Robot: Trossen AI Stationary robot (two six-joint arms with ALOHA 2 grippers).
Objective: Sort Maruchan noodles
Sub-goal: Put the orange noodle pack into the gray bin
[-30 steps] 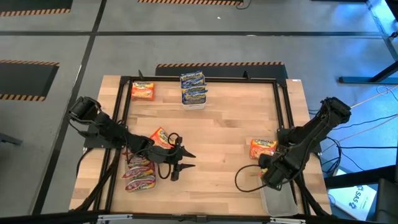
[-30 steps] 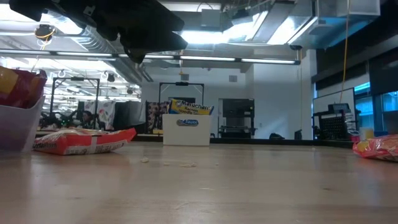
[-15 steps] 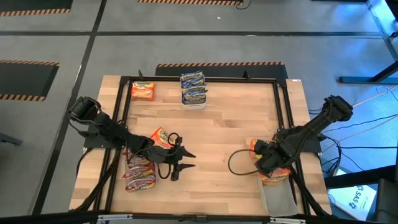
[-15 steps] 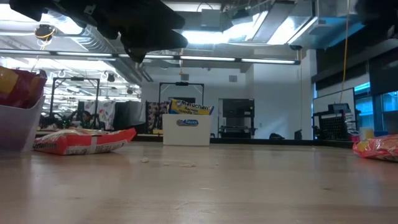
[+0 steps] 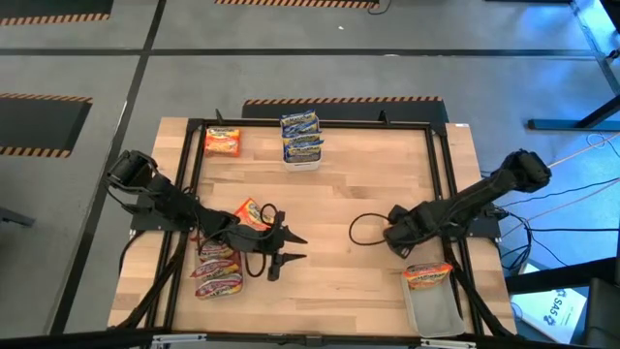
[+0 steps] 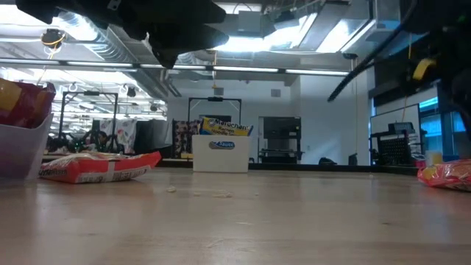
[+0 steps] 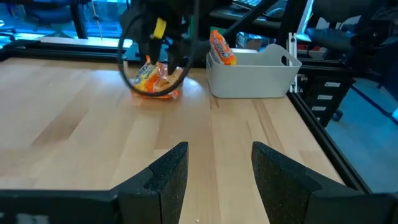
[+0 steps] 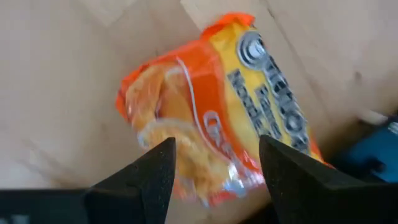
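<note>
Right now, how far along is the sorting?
Done: blue packets fill the far tub, red packets the left tub, one orange packet the right tub. In hand: right gripper hovers, jaws open, over another orange packet. Left: loose packets, far corner and beside left gripper.

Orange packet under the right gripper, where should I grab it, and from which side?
Probably pinch the orange packet across its narrow width near the middle, coming straight down: it lies flat on the table, and the open right gripper hangs right over it.

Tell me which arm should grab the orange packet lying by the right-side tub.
Right. The right gripper hangs open directly over that orange packet; the left gripper is open across the table, beside the red packets.
</note>
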